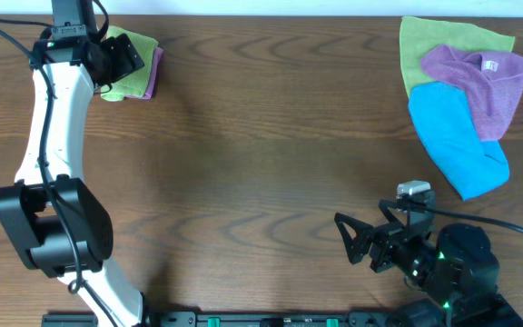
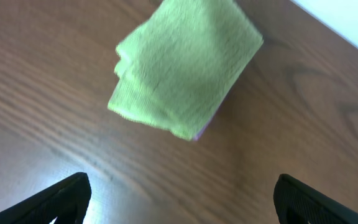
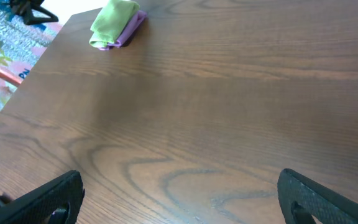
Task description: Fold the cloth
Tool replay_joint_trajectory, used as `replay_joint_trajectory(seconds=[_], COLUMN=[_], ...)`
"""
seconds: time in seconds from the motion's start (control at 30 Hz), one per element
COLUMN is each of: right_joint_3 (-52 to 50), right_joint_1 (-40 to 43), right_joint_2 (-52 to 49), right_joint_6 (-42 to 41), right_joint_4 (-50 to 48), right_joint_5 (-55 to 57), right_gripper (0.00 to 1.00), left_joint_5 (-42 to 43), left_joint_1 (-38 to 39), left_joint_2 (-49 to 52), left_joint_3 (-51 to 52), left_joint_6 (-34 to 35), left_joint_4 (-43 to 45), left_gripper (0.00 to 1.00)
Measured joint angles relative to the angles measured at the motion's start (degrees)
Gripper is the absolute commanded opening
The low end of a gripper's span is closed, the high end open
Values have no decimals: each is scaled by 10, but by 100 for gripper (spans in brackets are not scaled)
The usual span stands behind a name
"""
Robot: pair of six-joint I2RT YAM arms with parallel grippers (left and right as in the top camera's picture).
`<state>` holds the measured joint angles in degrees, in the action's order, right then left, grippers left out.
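- Lime cloth (image 2: pixel 185 68) lying folded at upper left of overhead frame, on top of a purple cloth (image 3: pixel 131 26); left jaws spread wide well above it, gripping nothing
- Right jaws at lower right over bare bench (image 1: pixel 261 182), parted and empty
- Risk: a low pinch likely to snag the purple cloth too, or spring the fold open

Overhead straight down on table (image 1: pixel 261 182), left wrist above cloth (image 2: pixel 185 68), right wrist sharing it from afar

cloth (image 2: pixel 185 68): soft, napped fabric, matt | table (image 2: pixel 303 124): dark wood grain, smooth (faint sheen)
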<state>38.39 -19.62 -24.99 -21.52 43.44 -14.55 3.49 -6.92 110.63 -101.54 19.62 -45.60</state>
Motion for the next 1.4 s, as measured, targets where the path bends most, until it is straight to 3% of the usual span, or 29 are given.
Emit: replay_joint_trajectory(seconds=[0.4, 1.0, 1.13, 1.4], right_joint_3=[0, 0, 0, -1], right_joint_1=[0, 0, 0, 0], right_joint_2=[0, 0, 0, 0], right_joint_6=[0, 0, 0, 0], right_joint_4=[0, 0, 0, 0], right_joint_5=[0, 0, 0, 0], right_gripper=[99, 99, 99, 99], left_joint_5=[7, -52, -57, -54], left_joint_1=[0, 0, 0, 0], left_joint_2=[-56, -320, -363, -522], left_joint_3=[0, 0, 21, 245], left_joint_6=[-3, -75, -85, -92], left_joint_4=[-148, -352, -339, -200], left_gripper=[95, 95, 95, 95])
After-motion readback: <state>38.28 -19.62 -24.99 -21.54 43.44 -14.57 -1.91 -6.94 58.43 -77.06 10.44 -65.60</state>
